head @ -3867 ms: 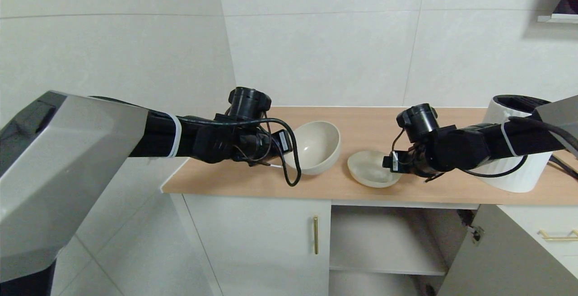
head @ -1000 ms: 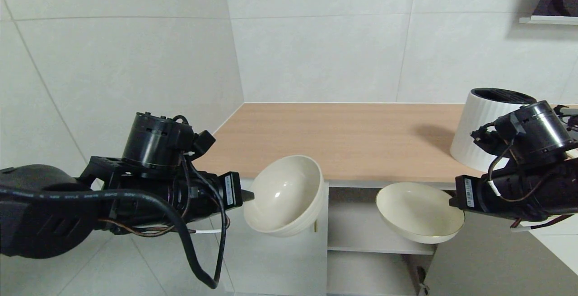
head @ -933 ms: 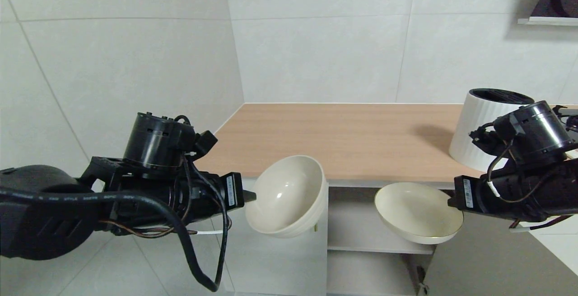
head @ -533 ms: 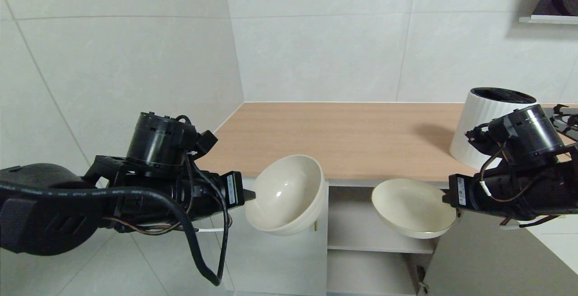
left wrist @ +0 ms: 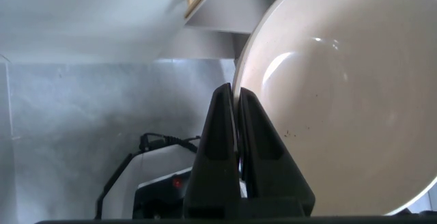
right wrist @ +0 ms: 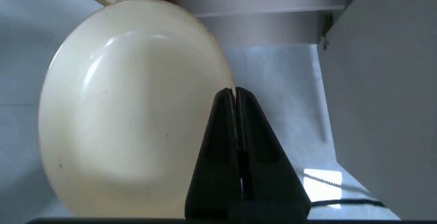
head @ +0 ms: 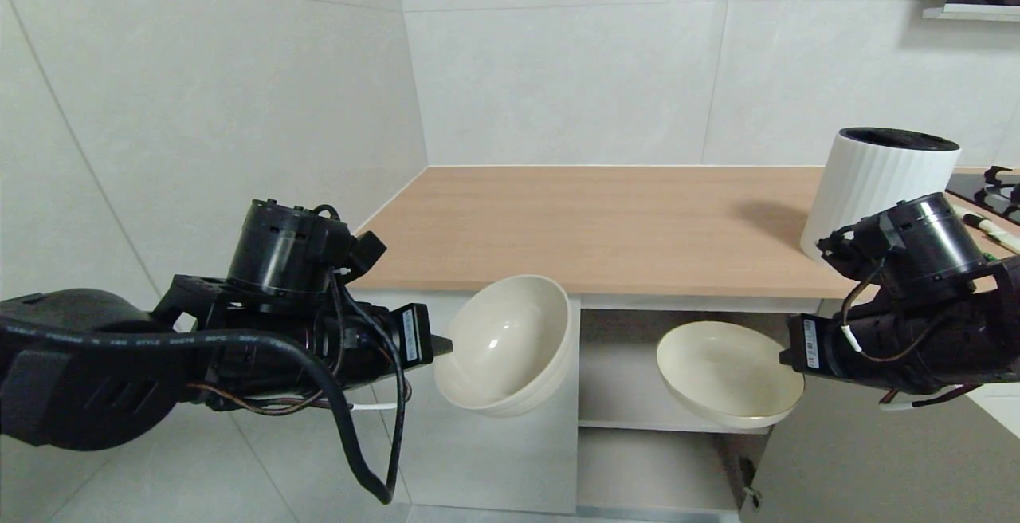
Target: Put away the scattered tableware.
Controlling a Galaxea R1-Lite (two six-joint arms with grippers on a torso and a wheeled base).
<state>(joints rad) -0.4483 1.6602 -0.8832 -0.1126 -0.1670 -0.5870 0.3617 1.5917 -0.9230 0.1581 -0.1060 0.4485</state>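
Note:
My left gripper point(head: 443, 343) is shut on the rim of a deep cream bowl point(head: 505, 346), held tilted in the air in front of the closed cabinet door point(head: 494, 459). In the left wrist view its fingers point(left wrist: 235, 121) pinch the bowl point(left wrist: 341, 94) at its edge. My right gripper point(head: 789, 357) is shut on the rim of a shallow cream plate point(head: 725, 374), held in front of the open cabinet compartment. The right wrist view has the plate point(right wrist: 130, 108) clamped between the gripper point(right wrist: 234, 98).
The wooden countertop point(head: 606, 220) lies behind and above both dishes. A white ribbed container point(head: 880, 184) stands at its right end. The open cabinet has a shelf point(head: 629, 407) below the counter, and its door point(head: 868, 459) hangs open at right.
The head view has shifted: the counter now sits slightly higher and farther. Both dishes, lifted off the counter earlier, hang against the cabinet front. The plate has edged slightly left.

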